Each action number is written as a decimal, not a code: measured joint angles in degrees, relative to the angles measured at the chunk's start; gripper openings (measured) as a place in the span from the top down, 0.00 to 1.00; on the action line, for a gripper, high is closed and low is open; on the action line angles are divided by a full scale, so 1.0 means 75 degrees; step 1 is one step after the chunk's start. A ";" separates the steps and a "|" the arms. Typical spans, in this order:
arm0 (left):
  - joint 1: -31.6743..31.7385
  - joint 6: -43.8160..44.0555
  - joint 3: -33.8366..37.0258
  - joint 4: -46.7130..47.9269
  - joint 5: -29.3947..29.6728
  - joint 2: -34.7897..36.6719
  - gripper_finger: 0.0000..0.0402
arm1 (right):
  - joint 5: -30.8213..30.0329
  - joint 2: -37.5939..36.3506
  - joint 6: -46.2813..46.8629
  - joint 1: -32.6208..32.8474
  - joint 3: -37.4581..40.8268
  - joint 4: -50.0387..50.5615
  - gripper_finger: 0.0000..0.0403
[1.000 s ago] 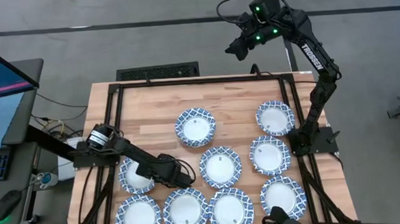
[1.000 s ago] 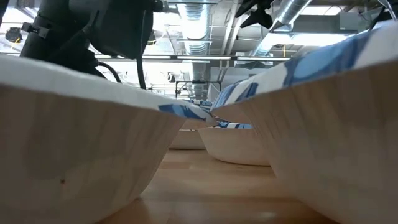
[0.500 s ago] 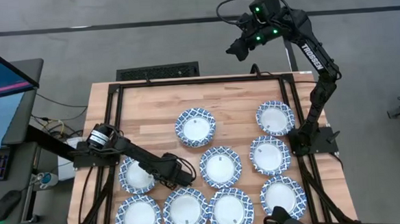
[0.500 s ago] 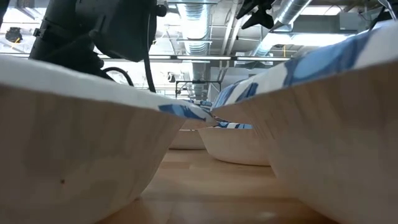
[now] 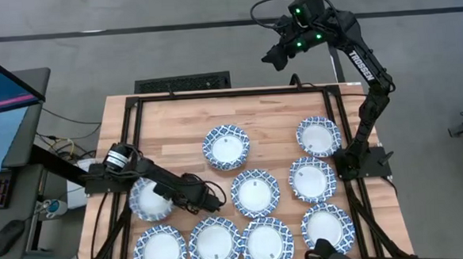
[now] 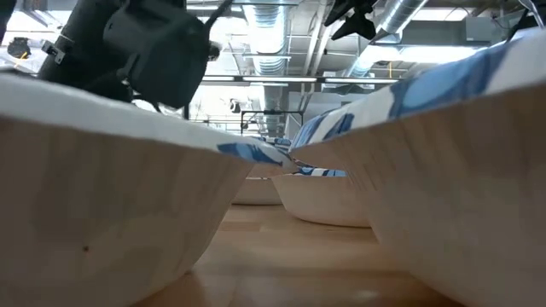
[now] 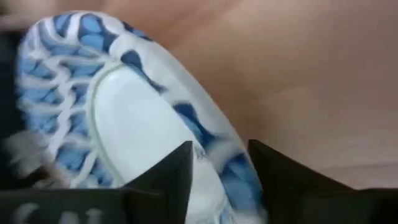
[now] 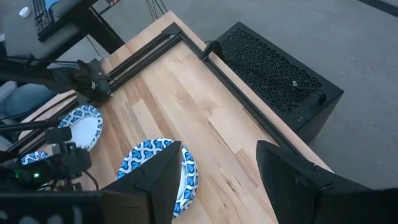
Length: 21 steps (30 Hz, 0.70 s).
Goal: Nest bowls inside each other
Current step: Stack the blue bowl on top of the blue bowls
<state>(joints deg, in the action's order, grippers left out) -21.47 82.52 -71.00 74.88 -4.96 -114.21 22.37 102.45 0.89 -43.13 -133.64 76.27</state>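
Observation:
Several blue-and-white rimmed bowls lie singly, base down, on the wooden table (image 5: 175, 120). One bowl (image 5: 146, 200) at the left lies under my left arm. My left gripper (image 5: 184, 203) (image 7: 219, 168) is closing on its rim at the bowl's right side. My right gripper (image 5: 275, 56) (image 8: 217, 171) hangs high beyond the table's far edge, open and holding nothing. The low view looks between two near bowls (image 6: 102, 196) (image 6: 461, 170), with my left arm (image 6: 145, 43) above. My left gripper has the bowl's patterned rim (image 7: 214, 146) between its two fingers. One finger (image 7: 177, 171) is over the white inside and the other finger (image 7: 273, 171) is outside the wall. The fingers slant down from above at the bowl's right side. I cannot tell whether the bowl is lifted.
The other bowls: far middle (image 5: 226, 146), far right (image 5: 317, 135), right (image 5: 311, 178), centre (image 5: 255, 193), and a near row (image 5: 159, 248) (image 5: 214, 244) (image 5: 265, 243) (image 5: 326, 226). A black frame rail (image 5: 230, 94) edges the table. Bare wood lies at the far left.
My left gripper has rolled and tipped at the wrist, shifting slightly. The bowl under it has slid a little toward the table's left and far edges. My right arm has kept still.

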 joint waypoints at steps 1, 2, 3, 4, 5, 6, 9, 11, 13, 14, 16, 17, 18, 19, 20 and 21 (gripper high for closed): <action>0.0002 -0.0010 -0.0010 0.0043 -0.0059 0.0014 0.69 | 0.0000 0.0000 0.0000 0.0000 0.0000 0.0000 0.43; -0.0004 -0.0029 -0.0042 0.0013 -0.0108 0.0032 0.73 | 0.0000 0.0000 0.0000 0.0000 0.0000 0.0000 0.43; -0.0004 -0.0032 -0.0046 0.0015 -0.0159 0.0032 0.77 | 0.0000 0.0000 0.0000 0.0000 0.0000 0.0000 0.43; -0.0004 -0.0032 -0.0028 0.0063 -0.0184 0.0029 0.82 | 0.0000 0.0000 0.0000 0.0000 0.0000 0.0000 0.43; -0.0006 -0.0041 -0.0027 0.0074 -0.0197 0.0029 0.86 | 0.0000 0.0000 0.0000 0.0000 0.0000 0.0000 0.43; -0.0010 -0.0080 -0.0035 0.0077 -0.0216 0.0032 0.90 | 0.0000 0.0000 0.0000 0.0000 0.0000 0.0000 0.43; -0.0007 -0.0208 -0.0036 0.0084 -0.0249 0.0035 0.98 | 0.0003 0.0000 0.0005 0.0000 0.0000 0.0000 0.43; -0.0004 -0.0258 -0.0040 0.0118 -0.0256 0.0038 0.98 | 0.0001 0.0000 0.0003 0.0000 0.0000 0.0000 0.43; 0.0006 -0.0513 -0.0158 0.0300 -0.0330 0.0038 0.99 | 0.0001 0.0000 0.0008 0.0000 0.0001 0.0000 0.43; 0.0023 -0.0695 -0.0294 0.0375 -0.0374 0.0038 0.99 | 0.0003 0.0000 0.0008 0.0000 0.0000 -0.0002 0.43; 0.0072 -0.1144 -0.0703 0.0584 -0.0313 0.0038 0.99 | 0.0000 0.0000 0.0011 0.0000 0.0000 -0.0003 0.43; 0.0107 -0.1394 -0.0974 0.0811 -0.0144 0.0038 1.00 | 0.0003 0.0000 0.0011 0.0000 0.0000 -0.0009 0.43; 0.0146 -0.1707 -0.1283 0.1067 0.0094 0.0042 1.00 | 0.0003 0.0000 0.0011 0.0000 0.0000 -0.0020 0.43; 0.0179 -0.2063 -0.1610 0.1297 0.0373 0.0045 1.00 | 0.0002 0.0000 0.0014 0.0000 0.0001 -0.0028 0.43; 0.0206 -0.2411 -0.1947 0.1533 0.0699 0.0047 1.00 | 0.0002 0.0000 0.0014 0.0000 0.0001 -0.0027 0.43; 0.0232 -0.2777 -0.2289 0.1790 0.1103 0.0047 1.00 | 0.0000 0.0000 0.0014 0.0000 0.0000 -0.0026 0.43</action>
<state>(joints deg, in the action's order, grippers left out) -19.73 61.69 -88.16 88.31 3.31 -113.86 22.37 102.45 0.99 -43.13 -133.64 76.07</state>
